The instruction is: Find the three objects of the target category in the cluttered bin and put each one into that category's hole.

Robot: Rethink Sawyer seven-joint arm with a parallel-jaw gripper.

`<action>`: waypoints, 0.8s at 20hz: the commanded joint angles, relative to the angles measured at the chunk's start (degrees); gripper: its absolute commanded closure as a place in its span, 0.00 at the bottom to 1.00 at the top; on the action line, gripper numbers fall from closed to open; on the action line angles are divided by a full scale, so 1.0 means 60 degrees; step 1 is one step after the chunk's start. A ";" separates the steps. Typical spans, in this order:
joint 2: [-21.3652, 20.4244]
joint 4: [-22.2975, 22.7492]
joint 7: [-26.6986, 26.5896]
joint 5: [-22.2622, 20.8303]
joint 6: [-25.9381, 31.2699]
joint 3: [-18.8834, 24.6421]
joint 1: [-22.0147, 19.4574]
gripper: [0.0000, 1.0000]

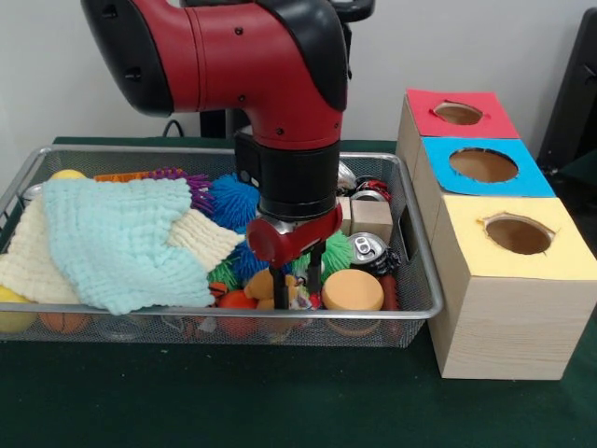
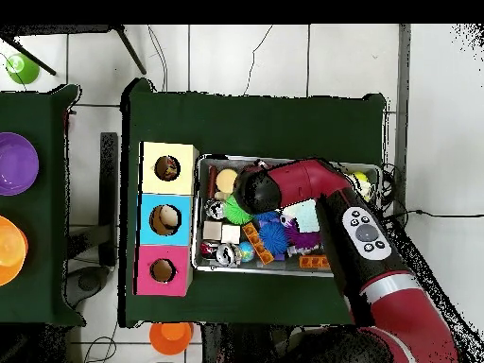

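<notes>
The wire mesh bin [image 1: 416,306] is full of clutter. It also shows in the overhead view [image 2: 198,216]. My gripper [image 1: 298,278] is lowered into the bin's front middle, fingers [image 1: 317,265] apart. A small scrap of patterned cloth [image 1: 298,299] shows low between them; I cannot tell if they touch it. No other patterned bundle shows. The yellow-topped box's hole [image 1: 519,233] stands just right of the bin, nearest the camera, and looks dark inside. In the overhead view it [image 2: 167,168] is the top box and the arm's head [image 2: 253,194] hides the gripper.
A mint cloth [image 1: 121,243] over a cream cloth [image 1: 210,238] covers the bin's left half. Around the gripper lie an orange disc [image 1: 353,289], a soda can [image 1: 368,248], a wooden block [image 1: 371,219] and a blue spiky ball [image 1: 233,198]. The blue hole [image 1: 483,165] and red hole [image 1: 458,113] stand behind.
</notes>
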 commanded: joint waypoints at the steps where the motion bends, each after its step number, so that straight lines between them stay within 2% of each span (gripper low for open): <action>1: 0.0166 -0.0536 -0.0624 -0.0728 0.0543 -0.0668 0.0002 0.00; 16: 0.0459 -0.0678 -0.1106 -0.0659 0.1734 -0.0997 0.0355 0.00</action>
